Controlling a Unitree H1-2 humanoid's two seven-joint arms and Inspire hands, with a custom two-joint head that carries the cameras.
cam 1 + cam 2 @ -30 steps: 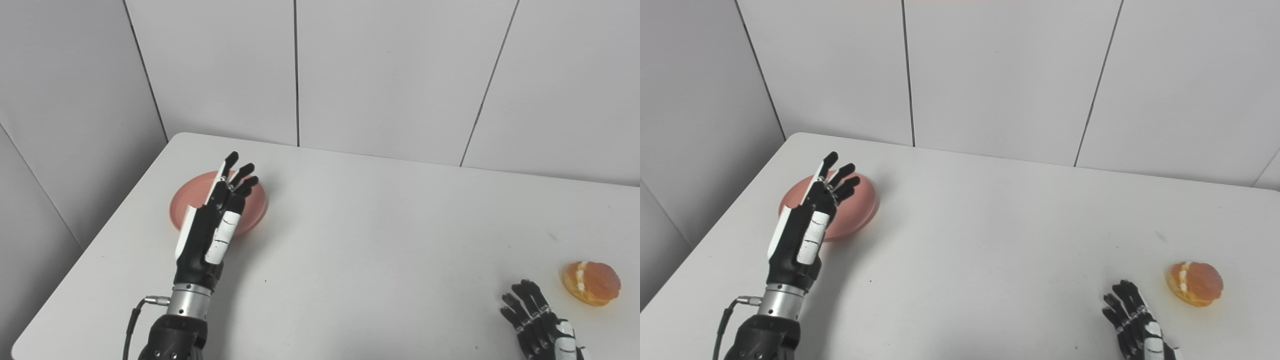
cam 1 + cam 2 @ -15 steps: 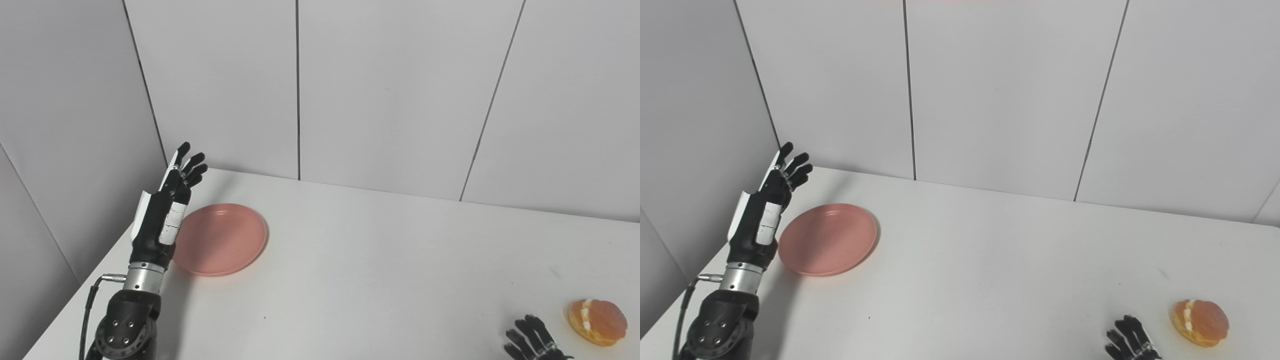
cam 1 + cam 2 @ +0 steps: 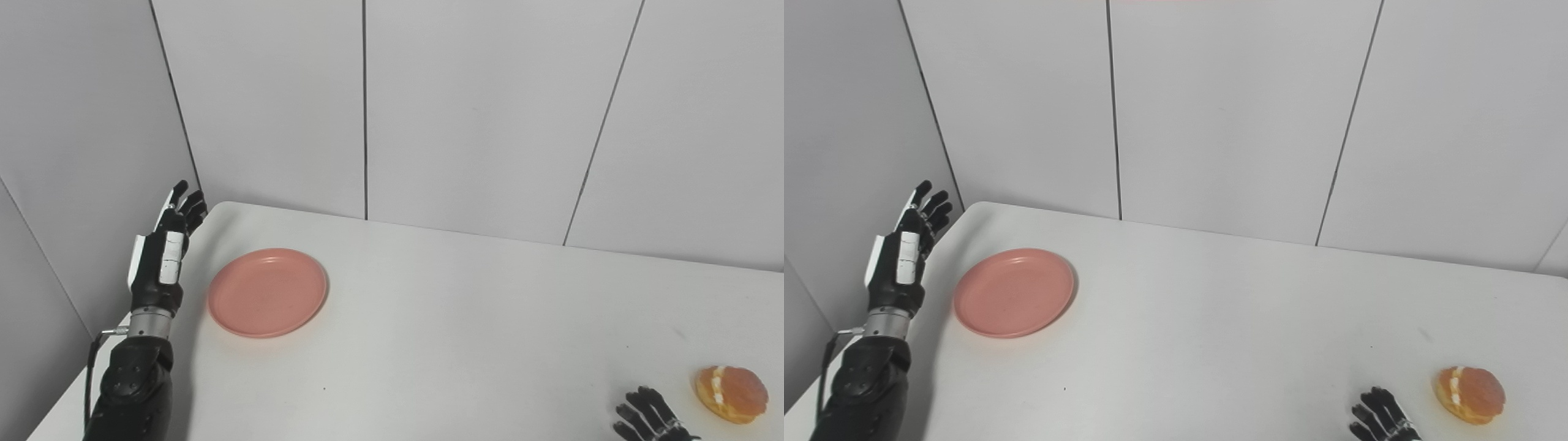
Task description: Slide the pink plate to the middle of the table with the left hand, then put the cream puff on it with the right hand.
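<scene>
The pink plate [image 3: 267, 292] lies flat on the left part of the white table [image 3: 465, 318]; it also shows in the right eye view [image 3: 1013, 292]. My left hand [image 3: 162, 260] is raised above the table's left edge, left of the plate and apart from it, open with fingers pointing up. The cream puff [image 3: 731, 385], golden with a white filling line, sits near the right front corner. My right hand [image 3: 649, 418] rests low at the bottom edge, left of the puff, fingers spread, holding nothing.
Grey panelled walls stand close behind the table and along its left side, next to my left hand. The table's rounded back left corner [image 3: 223, 207] is just beyond the hand.
The camera tilted up, shifting the whole picture down. My left hand moved from over the plate leftward to beyond the table's left edge. The plate and puff stayed put.
</scene>
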